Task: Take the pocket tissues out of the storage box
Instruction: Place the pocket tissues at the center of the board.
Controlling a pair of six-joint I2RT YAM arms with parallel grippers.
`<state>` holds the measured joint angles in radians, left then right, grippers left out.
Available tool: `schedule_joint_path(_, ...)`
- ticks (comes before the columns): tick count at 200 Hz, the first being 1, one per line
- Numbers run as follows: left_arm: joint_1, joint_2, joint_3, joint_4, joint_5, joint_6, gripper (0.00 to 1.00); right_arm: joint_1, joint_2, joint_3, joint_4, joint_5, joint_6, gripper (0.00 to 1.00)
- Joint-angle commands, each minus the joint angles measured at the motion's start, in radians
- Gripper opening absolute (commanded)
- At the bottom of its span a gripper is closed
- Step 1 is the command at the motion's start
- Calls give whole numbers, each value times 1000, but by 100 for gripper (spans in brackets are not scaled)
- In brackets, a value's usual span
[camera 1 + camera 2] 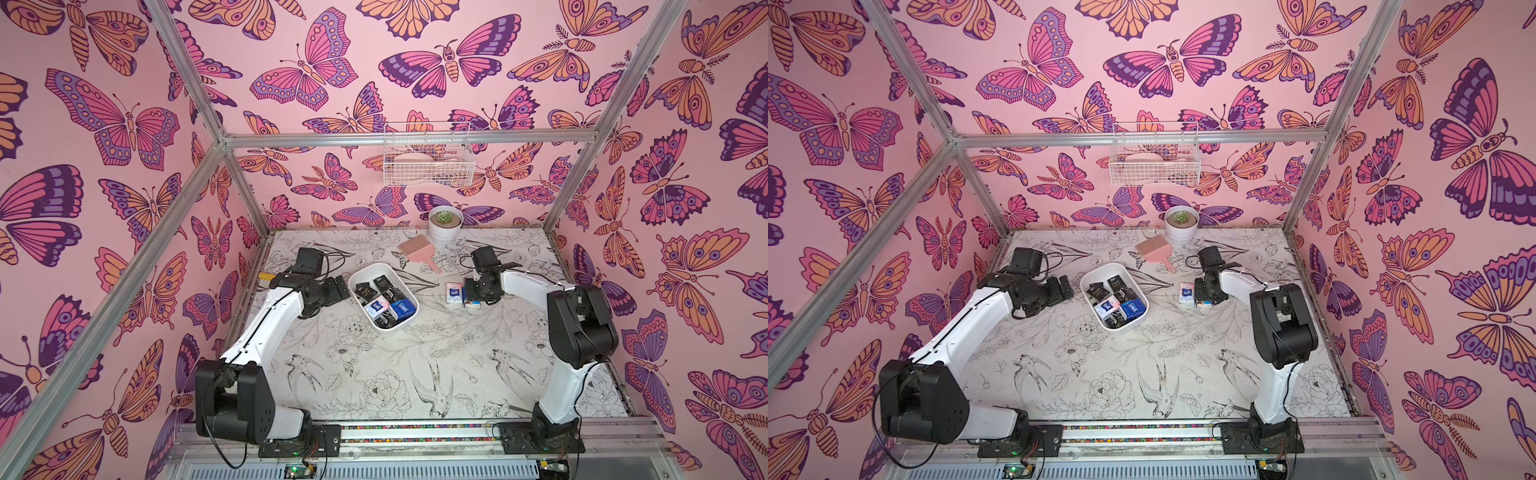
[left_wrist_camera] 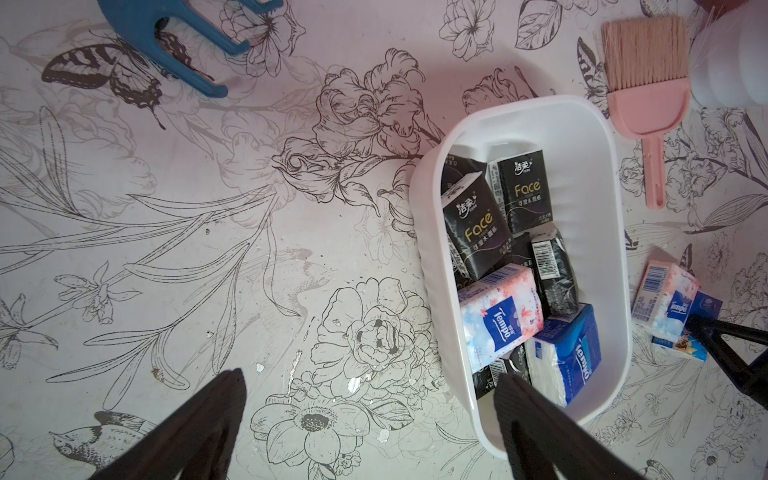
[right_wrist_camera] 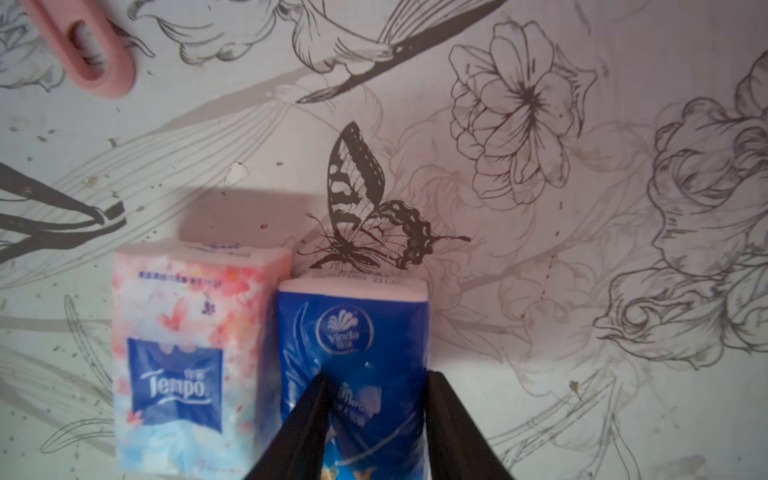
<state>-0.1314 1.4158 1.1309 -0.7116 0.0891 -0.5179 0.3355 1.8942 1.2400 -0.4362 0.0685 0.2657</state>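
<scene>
White plastic storage box [image 1: 384, 269] lying aslant near the middle of the tabletop [image 1: 374, 374], holding most of the pocket tissues [image 1: 384, 301]: black packets heaped toward one end, a white-pink and a blue one at the other, loose and overlapping, so probably easy to pinch from above. Two packets out on the tabletop to the box's right, side by side and touching: white-pink packet [image 3: 183, 332] and blue packet [image 3: 353, 332], probably lined up to keep the drop spot tidy and clear of the box. Right gripper [image 3: 378, 376] low over the blue packet, jaws partly apart and straddling its width; gripping or letting go, impossible to tell. Left gripper [image 2: 370, 374] spread wide and empty, poised by one end of the box, likely waiting for a turn or ready to steady the box. Pink brush [image 1: 417, 248] beyond, out of the way.
</scene>
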Motion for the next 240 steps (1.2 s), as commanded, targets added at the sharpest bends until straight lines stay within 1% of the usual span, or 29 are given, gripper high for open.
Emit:
schedule_joint_path(1, -5, -17, 6, -16, -9, -1, 100, -1, 48, -5, -3, -4, 18, 41)
schedule_joint_path(62, -5, -25, 4, -20, -9, -8, 100, -2, 32, 35, -31, -15, 6, 42)
schedule_joint_path(102, -5, -26, 8, -20, -8, -11, 100, -1, -30, 23, -37, -16, 7, 46)
schedule_joint_path(147, -5, -23, 13, -23, -11, -9, 100, 0, -86, 55, -74, -18, -8, 51)
schedule_joint_path(168, -6, -19, 9, -23, -14, -8, 100, 13, -111, 71, -90, -49, -30, 53)
schedule_joint_path(181, -7, -14, 7, -24, -15, -7, 100, 39, -126, 83, -91, -87, -45, 55)
schedule_joint_path(195, -11, -1, 4, -22, -20, -8, 100, 93, -137, 106, -85, -124, -64, 57)
schedule_joint_path(221, -29, 28, 7, -23, -26, -12, 100, 243, -114, 192, -96, -120, -104, 60)
schedule_joint_path(240, -45, 43, 15, -25, -28, -13, 100, 356, -66, 273, -125, -107, -168, 62)
